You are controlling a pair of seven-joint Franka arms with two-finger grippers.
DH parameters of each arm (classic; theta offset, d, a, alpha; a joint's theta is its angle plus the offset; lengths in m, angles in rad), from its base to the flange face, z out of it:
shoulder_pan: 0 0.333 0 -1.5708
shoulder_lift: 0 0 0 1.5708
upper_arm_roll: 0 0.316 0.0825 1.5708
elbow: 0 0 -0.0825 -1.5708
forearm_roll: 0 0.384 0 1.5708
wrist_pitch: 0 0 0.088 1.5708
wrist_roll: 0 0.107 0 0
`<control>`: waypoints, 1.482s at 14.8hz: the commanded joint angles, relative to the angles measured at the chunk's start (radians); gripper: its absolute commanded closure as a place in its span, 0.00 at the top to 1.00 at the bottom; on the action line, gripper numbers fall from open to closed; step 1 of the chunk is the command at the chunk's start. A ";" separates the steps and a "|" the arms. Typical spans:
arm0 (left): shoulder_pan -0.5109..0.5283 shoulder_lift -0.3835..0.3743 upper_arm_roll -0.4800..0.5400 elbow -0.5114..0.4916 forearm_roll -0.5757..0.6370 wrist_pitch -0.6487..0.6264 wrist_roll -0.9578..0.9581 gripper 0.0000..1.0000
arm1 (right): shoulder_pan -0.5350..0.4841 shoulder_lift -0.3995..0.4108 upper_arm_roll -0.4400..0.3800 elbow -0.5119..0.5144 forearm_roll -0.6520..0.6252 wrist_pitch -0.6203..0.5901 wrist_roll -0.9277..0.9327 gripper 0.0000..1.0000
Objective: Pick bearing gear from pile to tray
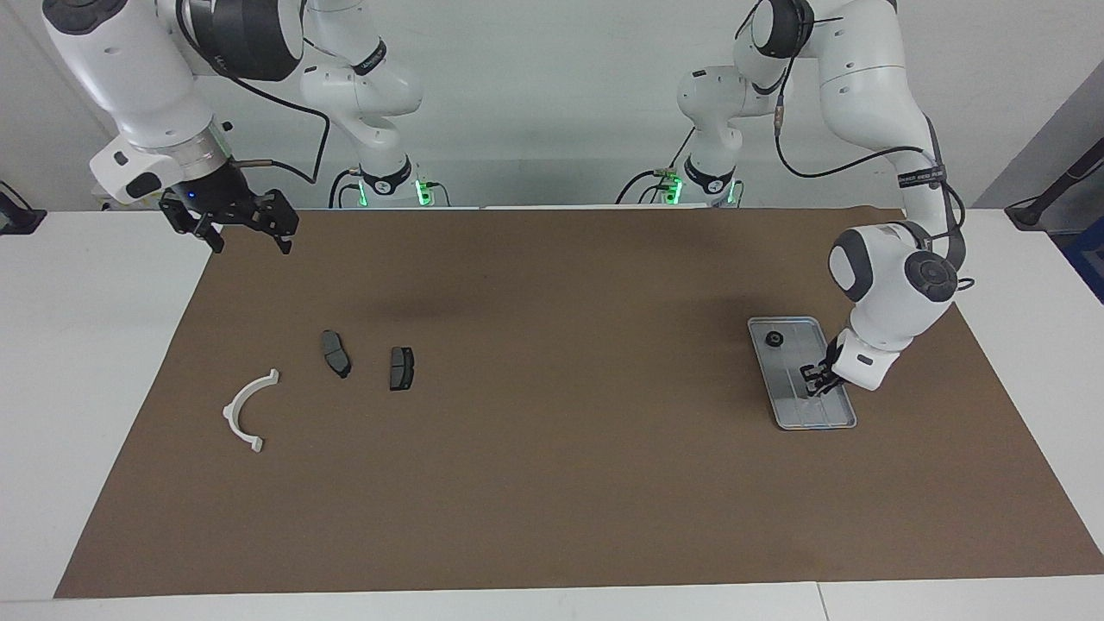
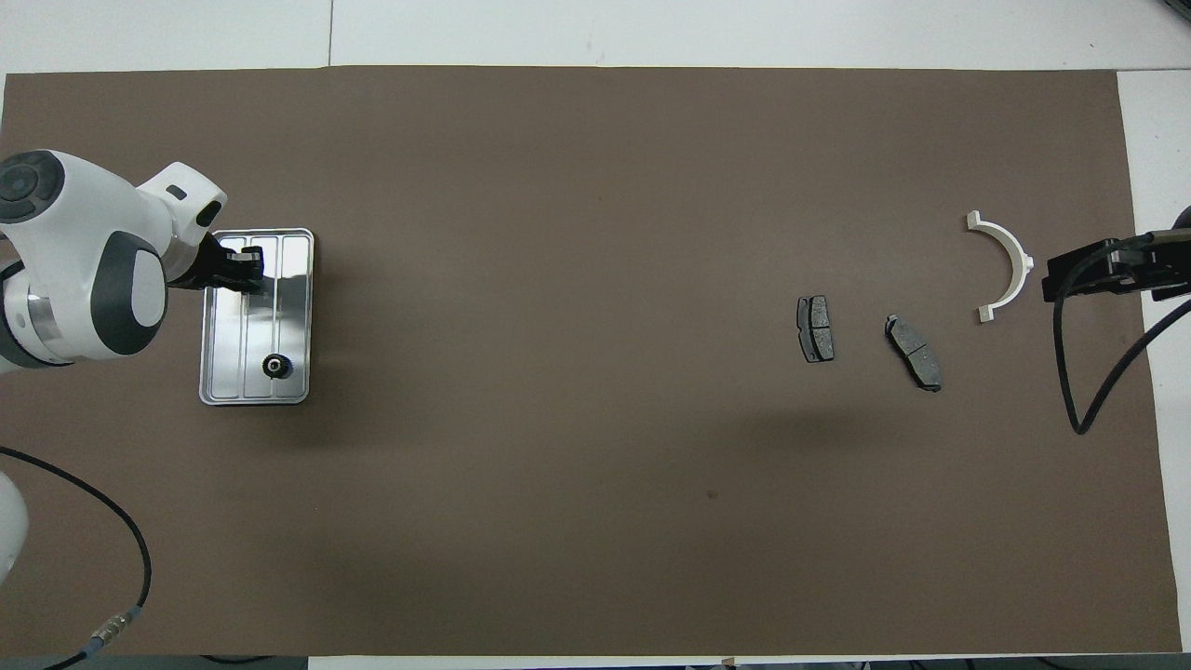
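The bearing gear (image 1: 774, 339) (image 2: 274, 366), a small black round piece, lies in the tray (image 1: 835, 420) (image 2: 296, 251), at the tray's end nearer to my bases. The tray is a flat silver-grey rectangle with a raised rim and lengthwise grooves, and it sits on the brown mat (image 1: 552, 483) (image 2: 595, 521) toward my left arm's end of the table.

My left gripper (image 1: 813, 382) (image 2: 244, 270) is low over the tray, above the end of it farther from my bases, well apart from the gear. Its fingertips are closed on another small black round piece.

Well apart from the tray, toward my right arm's end of the table, lie the rest of the parts. Closest to the tray is one dark grey plate (image 1: 401, 368) (image 2: 815, 328), then a second dark grey plate (image 1: 335, 354) (image 2: 914, 353) just beside it. The white curved arc piece (image 1: 246, 410) (image 2: 1005, 266) lies farthest from the tray.

My right gripper (image 1: 248, 237) (image 2: 1051, 276) waits up in the air over the mat's edge, far from the tray, with its fingers spread wide and nothing between them.
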 commanded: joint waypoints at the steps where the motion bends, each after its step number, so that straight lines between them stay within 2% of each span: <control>1: 0.014 -0.016 -0.007 -0.031 0.018 0.038 0.010 0.52 | 0.004 -0.025 -0.007 -0.033 -0.005 0.025 -0.024 1.00; 2: 0.018 -0.016 -0.007 -0.031 0.018 0.042 0.010 0.93 | 0.004 -0.025 -0.009 -0.033 -0.005 0.025 -0.024 1.00; 3: 0.018 -0.013 -0.007 -0.020 0.018 0.042 0.010 1.00 | 0.004 -0.025 -0.007 -0.033 -0.005 0.025 -0.024 1.00; 6: 0.015 -0.006 -0.007 0.059 0.014 -0.009 0.010 1.00 | 0.004 -0.025 -0.007 -0.033 -0.005 0.025 -0.022 1.00; 9: 0.012 -0.026 -0.007 0.177 0.007 -0.169 0.010 1.00 | 0.004 -0.025 -0.007 -0.033 -0.005 0.025 -0.022 1.00; 11: 0.015 -0.069 -0.010 0.225 0.007 -0.284 0.010 1.00 | 0.004 -0.025 -0.007 -0.033 -0.005 0.024 -0.022 1.00; 16: 0.002 -0.227 -0.013 0.224 0.007 -0.515 0.011 1.00 | 0.002 -0.025 -0.009 -0.033 -0.004 0.025 -0.022 1.00; 22: -0.003 -0.324 -0.022 0.219 0.007 -0.645 0.010 1.00 | -0.001 -0.025 -0.009 -0.033 -0.004 0.024 -0.022 1.00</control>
